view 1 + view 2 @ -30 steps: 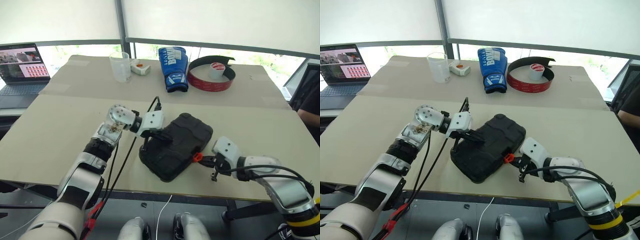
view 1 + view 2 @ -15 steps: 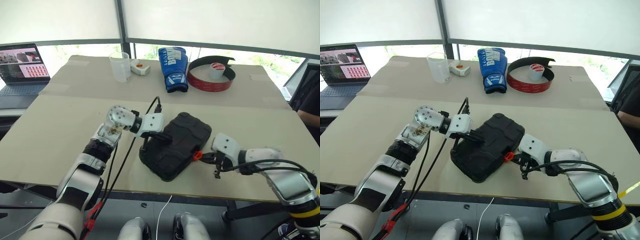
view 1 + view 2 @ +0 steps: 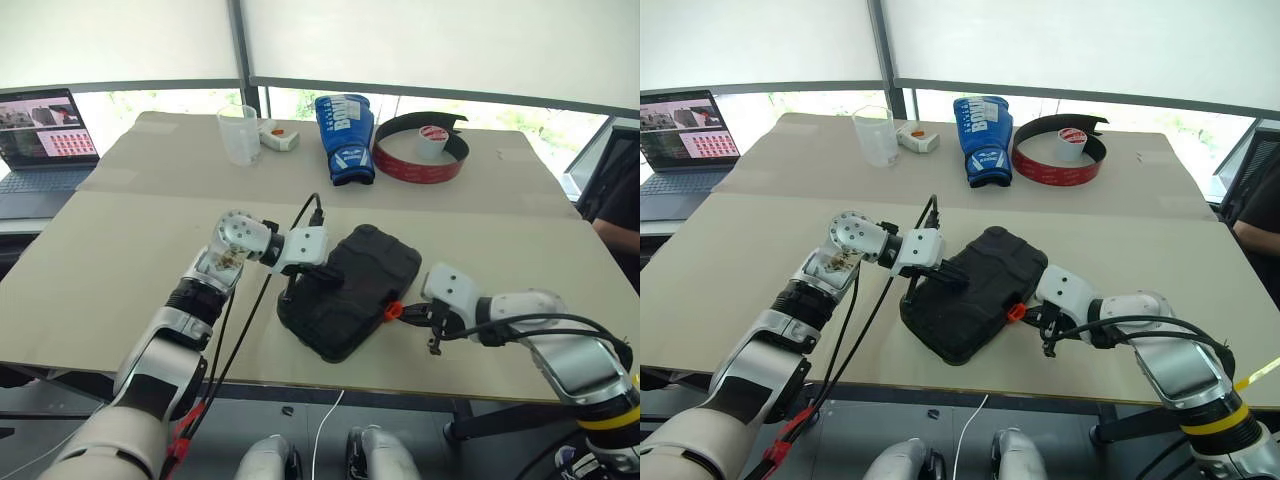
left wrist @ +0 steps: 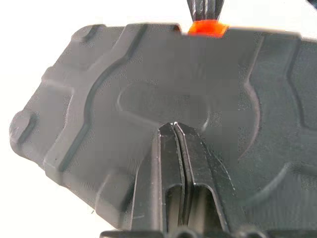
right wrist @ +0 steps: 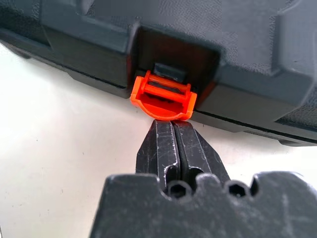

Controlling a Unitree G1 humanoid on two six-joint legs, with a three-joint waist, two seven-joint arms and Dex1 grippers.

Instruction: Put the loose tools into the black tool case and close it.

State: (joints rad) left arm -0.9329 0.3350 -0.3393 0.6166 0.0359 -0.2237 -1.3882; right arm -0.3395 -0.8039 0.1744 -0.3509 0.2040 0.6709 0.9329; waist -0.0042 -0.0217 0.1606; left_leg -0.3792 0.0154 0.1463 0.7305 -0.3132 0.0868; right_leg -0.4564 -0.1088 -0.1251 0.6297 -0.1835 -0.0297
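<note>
The black tool case [image 3: 352,285] lies on the table with its lid down. My left gripper [image 4: 173,125] is shut and its tips rest on top of the lid [image 3: 326,277]. My right gripper [image 5: 173,123] is also shut. Its tips sit right against the small orange latch [image 5: 163,97] on the case's near right edge [image 3: 393,311], with nothing between the fingers. In the right wrist view the latch tab hangs out below its recess. The loose tools are out of view.
At the back of the table stand a clear plastic cup [image 3: 240,133], a small white box [image 3: 281,138], a blue boxing glove [image 3: 347,135] and a red-and-black curved band [image 3: 405,163] around a tape roll [image 3: 433,138]. A laptop [image 3: 40,128] sits at the far left.
My right wrist has rolled a little beside the latch. The left gripper and the case have kept still.
</note>
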